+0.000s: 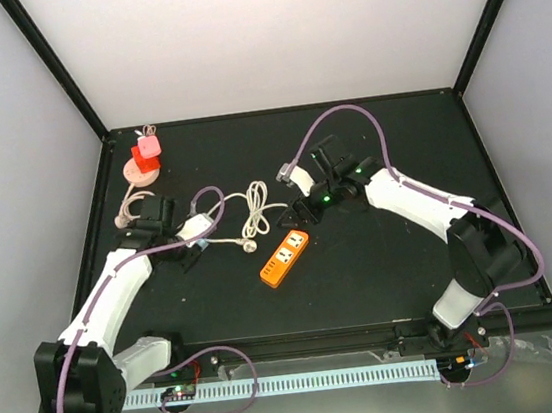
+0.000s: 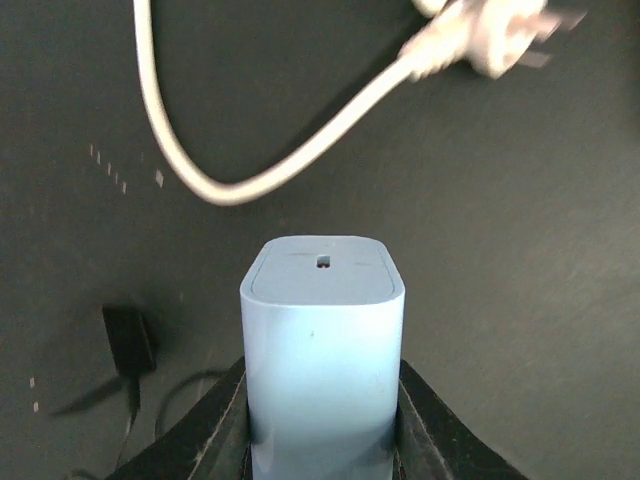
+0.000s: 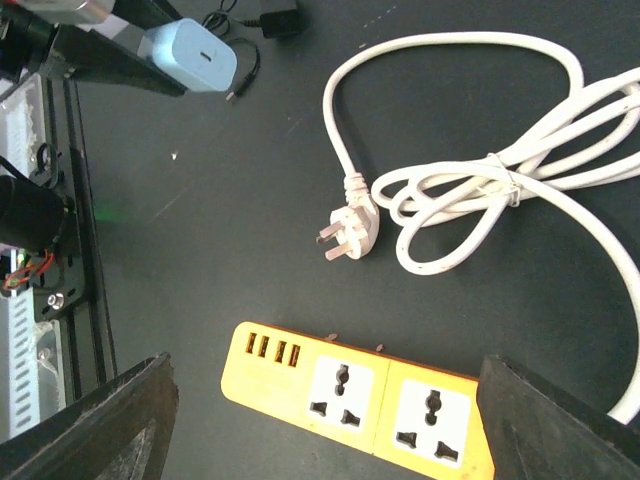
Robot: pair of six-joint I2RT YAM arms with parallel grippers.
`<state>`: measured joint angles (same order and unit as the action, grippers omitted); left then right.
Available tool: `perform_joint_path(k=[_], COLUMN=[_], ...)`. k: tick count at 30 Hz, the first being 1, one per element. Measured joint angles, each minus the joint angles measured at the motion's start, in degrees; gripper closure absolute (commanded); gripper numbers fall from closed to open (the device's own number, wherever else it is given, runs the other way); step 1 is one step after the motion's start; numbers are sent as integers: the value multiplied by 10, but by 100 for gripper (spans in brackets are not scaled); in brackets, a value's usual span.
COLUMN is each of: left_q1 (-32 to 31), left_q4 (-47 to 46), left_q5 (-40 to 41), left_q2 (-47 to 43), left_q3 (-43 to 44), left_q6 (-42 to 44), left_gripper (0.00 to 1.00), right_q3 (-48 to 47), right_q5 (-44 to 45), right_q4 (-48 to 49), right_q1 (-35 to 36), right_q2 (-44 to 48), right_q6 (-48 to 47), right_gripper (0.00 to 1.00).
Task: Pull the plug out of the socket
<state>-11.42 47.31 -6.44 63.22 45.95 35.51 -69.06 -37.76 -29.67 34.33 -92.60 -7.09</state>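
Observation:
The orange power strip (image 1: 284, 257) lies flat mid-table; both its sockets show empty in the right wrist view (image 3: 360, 395). My left gripper (image 1: 192, 233) is shut on a pale blue plug adapter (image 2: 322, 340), held between its black fingers (image 2: 215, 430) to the left of the strip and apart from it. The adapter also shows in the right wrist view (image 3: 195, 55). My right gripper (image 1: 302, 207) is open and empty, its jaws wide apart above the strip (image 3: 335, 420).
The strip's white cord (image 1: 252, 207) lies coiled behind it, ending in a loose three-pin plug (image 3: 350, 230) that also shows in the left wrist view (image 2: 490, 40). A small black connector (image 2: 128, 340) lies near the adapter. A pink and red object (image 1: 144, 160) stands far left.

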Motion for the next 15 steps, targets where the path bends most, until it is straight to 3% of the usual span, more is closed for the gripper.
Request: perform_joint_path(k=[9,15], left_q1=[159,248], left_q4=[8,-3], left_q5=[6,7], left_q2=[3,52], left_q3=[-56,-76], left_q6=[83,129], left_gripper=[89,89], right_q3=[-9,-17], right_q5=[36,52], right_q4=[-19,-21], right_q1=[32,52], right_q2=[-16,-35], right_q6=[-31,-33], right_gripper=[17,18])
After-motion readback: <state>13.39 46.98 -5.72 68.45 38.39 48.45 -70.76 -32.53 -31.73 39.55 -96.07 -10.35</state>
